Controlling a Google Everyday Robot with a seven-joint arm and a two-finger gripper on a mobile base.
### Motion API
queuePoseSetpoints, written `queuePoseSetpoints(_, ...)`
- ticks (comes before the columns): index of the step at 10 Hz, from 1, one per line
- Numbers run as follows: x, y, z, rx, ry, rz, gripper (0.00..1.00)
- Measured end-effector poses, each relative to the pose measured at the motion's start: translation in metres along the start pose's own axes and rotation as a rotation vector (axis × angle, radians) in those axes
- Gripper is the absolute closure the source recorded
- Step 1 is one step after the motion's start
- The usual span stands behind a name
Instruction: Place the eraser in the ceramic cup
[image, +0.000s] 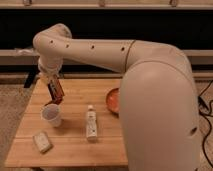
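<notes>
The eraser (56, 91), a dark bar with reddish-orange edges, hangs tilted in my gripper (51, 84) at the left of the wooden table. The gripper is shut on its upper end. The eraser's lower end is just above the far rim of the white ceramic cup (52, 115), which stands upright on the table's left side. My cream arm reaches over from the right and fills much of the view.
A small white bottle (90, 124) lies on the table (75, 145) beside the cup. A pale beige block (42, 142) lies near the front left corner. An orange bowl (113, 100) sits at the right, partly hidden by my arm. Dark cabinets stand behind.
</notes>
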Motion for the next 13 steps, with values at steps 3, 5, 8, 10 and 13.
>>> queuePoseSetpoints(3, 0.015, 0.028, 0.047, -0.037, -0.041, -0.029, 1.0)
queuePoseSetpoints(5, 0.016, 0.048, 0.064, -0.061, -0.066, -0.053, 1.0)
queuePoseSetpoints(8, 0.008, 0.055, 0.063, -0.064, -0.103, -0.083, 1.0)
queuePoseSetpoints(10, 0.004, 0.055, 0.063, -0.061, -0.118, -0.095, 1.0)
queuePoseSetpoints(13, 0.005, 0.058, 0.074, -0.071, -0.117, -0.103, 0.86)
